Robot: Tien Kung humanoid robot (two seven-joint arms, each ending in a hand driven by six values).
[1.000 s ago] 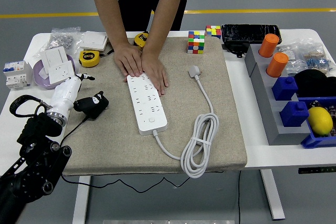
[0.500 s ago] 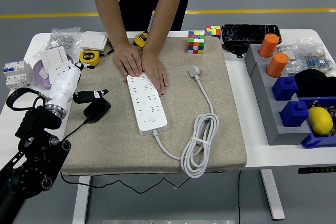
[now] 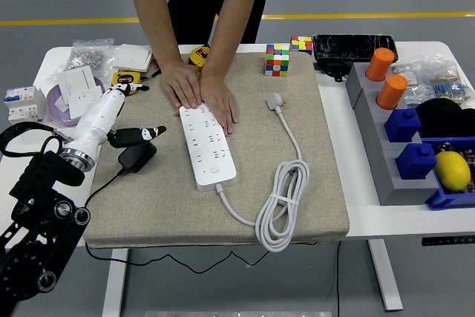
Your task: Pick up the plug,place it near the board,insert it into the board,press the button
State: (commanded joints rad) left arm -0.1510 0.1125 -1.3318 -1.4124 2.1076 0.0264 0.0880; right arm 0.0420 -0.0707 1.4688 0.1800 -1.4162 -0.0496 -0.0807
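A black plug with a thin black cable lies on the beige mat, left of the white power strip. My left hand hovers over the plug with fingers spread; its black-tipped thumb stretches just above the plug and grips nothing. The strip's button is near its closer end. A person at the far side presses both hands flat on the strip's far end. The strip's own white plug and coiled cord lie to the right.
Two colour cubes and a black case sit at the back. A grey block with orange cylinders, blue blocks and a lemon stand on the right. Yellow tape measures and white sockets crowd the left.
My left hand has swung up and to the right, and its fingers have spread away from the black plug. The plug now lies on the mat, slightly further right. The person's hands stayed put.
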